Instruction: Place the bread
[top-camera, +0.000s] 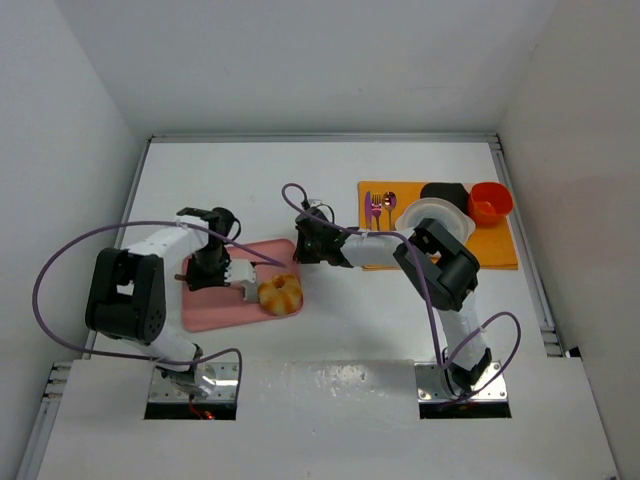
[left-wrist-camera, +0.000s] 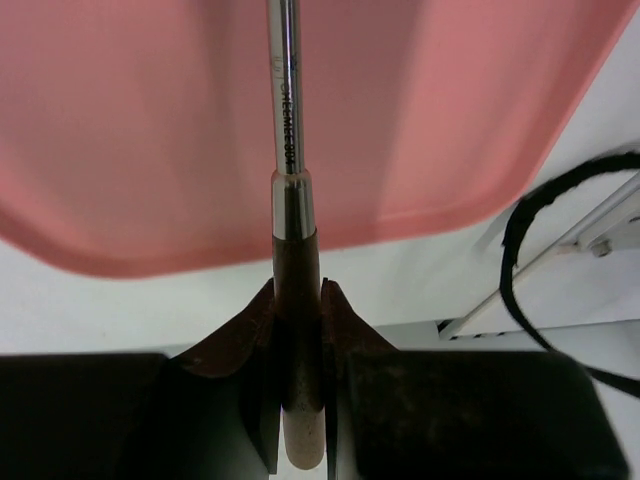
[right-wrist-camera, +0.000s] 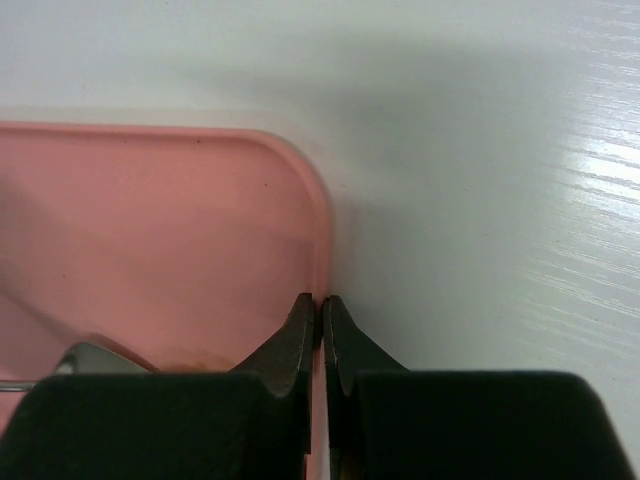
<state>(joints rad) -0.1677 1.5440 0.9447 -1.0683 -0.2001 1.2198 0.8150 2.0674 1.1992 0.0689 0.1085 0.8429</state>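
Left fingers: I see the left gripper (left-wrist-camera: 297, 296) clamped tight on the dark handle of a metal utensil (left-wrist-camera: 286, 110), whose shaft reaches out over the pink tray (left-wrist-camera: 130, 130).
Left arm: elbow folded back towards the left wall, with the wrist bent down over the tray's left half.
Right fingers: the right gripper (right-wrist-camera: 321, 306) is almost fully closed. From my wrist view, its tips pinch the tray's rim near a rounded corner.
Right arm: stretched left across the table (top-camera: 250, 180), low and level, with its fingers at the tray's far right corner.
Bread: the bread (top-camera: 279, 294) sits on the tray's near right corner. Neither gripper holds it, and the utensil's far end lies just beside it.
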